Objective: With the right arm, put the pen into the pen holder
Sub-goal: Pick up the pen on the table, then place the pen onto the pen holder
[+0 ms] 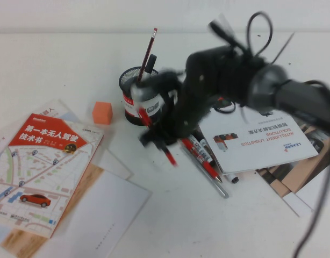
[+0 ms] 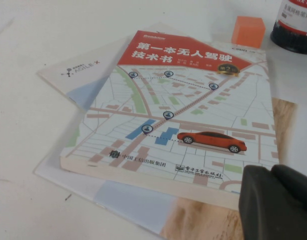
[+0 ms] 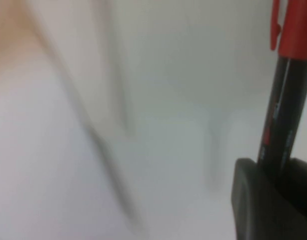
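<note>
Dark jaws of the right gripper [image 3: 273,200] pinch the pen [image 3: 282,107] at mid-barrel, a sound hold for something light, stiff and slick, lifted tilted beside the pen holder [image 1: 138,97] toward the tabletop's far edge; the left gripper [image 2: 276,202] hangs short of the book [image 2: 178,115], fingers unreadable.

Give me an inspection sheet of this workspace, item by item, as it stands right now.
Surface: white table, mostly bare at the far side.
Job's things: pen clamped in the right tool; pen holder upright, already holding pens.
Clutter: orange cube, map book, loose pens, brochure, paper sheets.
Grippers: right tool beside the holder, shut on the pen; left tool short of the book's near edge.
Cables: black loops on the right arm.
Surroundings: nothing seen.
</note>
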{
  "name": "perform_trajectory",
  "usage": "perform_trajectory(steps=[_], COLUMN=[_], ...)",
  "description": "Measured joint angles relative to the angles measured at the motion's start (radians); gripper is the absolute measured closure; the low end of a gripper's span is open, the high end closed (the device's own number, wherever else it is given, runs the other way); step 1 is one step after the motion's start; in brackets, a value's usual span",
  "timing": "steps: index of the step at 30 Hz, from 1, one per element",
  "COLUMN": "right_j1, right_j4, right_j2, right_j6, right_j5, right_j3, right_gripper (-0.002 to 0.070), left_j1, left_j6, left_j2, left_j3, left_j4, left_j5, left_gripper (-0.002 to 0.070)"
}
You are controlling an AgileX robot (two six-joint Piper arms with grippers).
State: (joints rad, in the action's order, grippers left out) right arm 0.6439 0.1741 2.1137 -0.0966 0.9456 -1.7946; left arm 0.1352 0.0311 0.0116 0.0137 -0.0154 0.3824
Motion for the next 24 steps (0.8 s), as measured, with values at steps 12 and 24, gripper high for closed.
perform_trajectory(steps=[12,24], right_j1=[0.0,0.002], right_j4=[0.698,-0.174], right_j2=[-0.202,-0.208], right_j6=[-0.745,0.196], right_j5=[-0.5,-0.979], right_j3=[0.311,0.314], right_gripper=[0.0614,0.0614], left_j1=[0.0,0.0], left_j6=[0.0,0.0], left_j2=[0.0,0.0], left_j3=[0.0,0.0], left_j4=[0.0,0.0], left_j5=[0.0,0.0], left_gripper=[0.0678,0.0678])
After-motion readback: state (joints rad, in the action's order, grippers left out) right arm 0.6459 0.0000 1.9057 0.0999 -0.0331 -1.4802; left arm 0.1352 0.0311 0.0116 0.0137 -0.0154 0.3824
